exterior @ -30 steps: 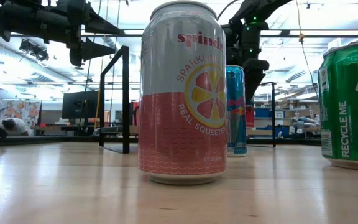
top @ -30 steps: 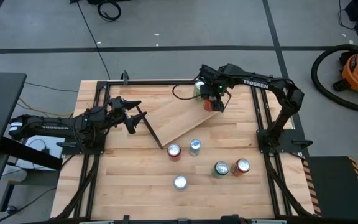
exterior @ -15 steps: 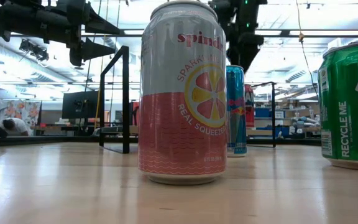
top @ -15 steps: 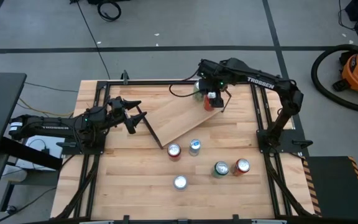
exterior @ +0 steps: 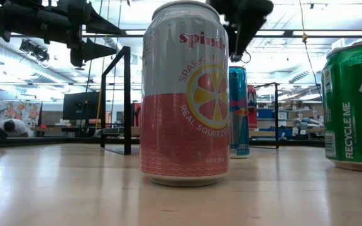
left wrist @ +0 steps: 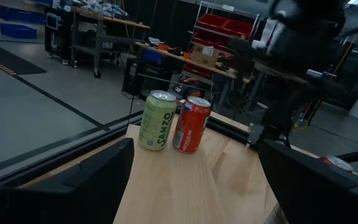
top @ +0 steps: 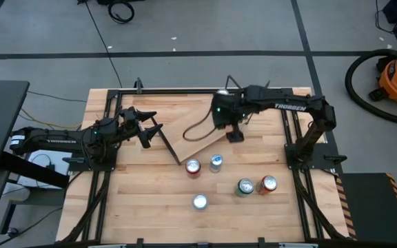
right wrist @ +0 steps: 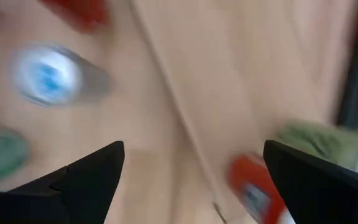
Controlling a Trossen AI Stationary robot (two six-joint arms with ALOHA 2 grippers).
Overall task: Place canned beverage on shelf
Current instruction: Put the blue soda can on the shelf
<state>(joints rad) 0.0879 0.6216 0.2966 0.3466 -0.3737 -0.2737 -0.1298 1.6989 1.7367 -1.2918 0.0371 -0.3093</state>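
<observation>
Motion blur smears the right wrist view, where the right gripper's [right wrist: 191, 180] two dark fingers stand wide apart with nothing between them; below them a red can [right wrist: 253, 186] and a green can [right wrist: 319, 146] show only as soft patches on pale wood. In the high view that gripper [top: 234, 135] hangs over the far end of the shelf [top: 191, 131], a light-wood board lying at a slant on the counter [top: 143, 200], and the arm hides both cans there. The left wrist view shows them clearly: a pale green Sanzo can [left wrist: 156, 121] and the red can [left wrist: 191, 124] upright and touching at the shelf's far end. The left gripper [top: 149, 127] waits at the shelf's near-left end, its fingers [left wrist: 86, 180] spread and empty. Five more cans stand on the counter nearer the camera; the low view is largely filled by a Spindrift can [exterior: 185, 94], with a green can [exterior: 352, 103] cut off at the edge and a blue can [exterior: 239, 112] partly hidden behind.
</observation>
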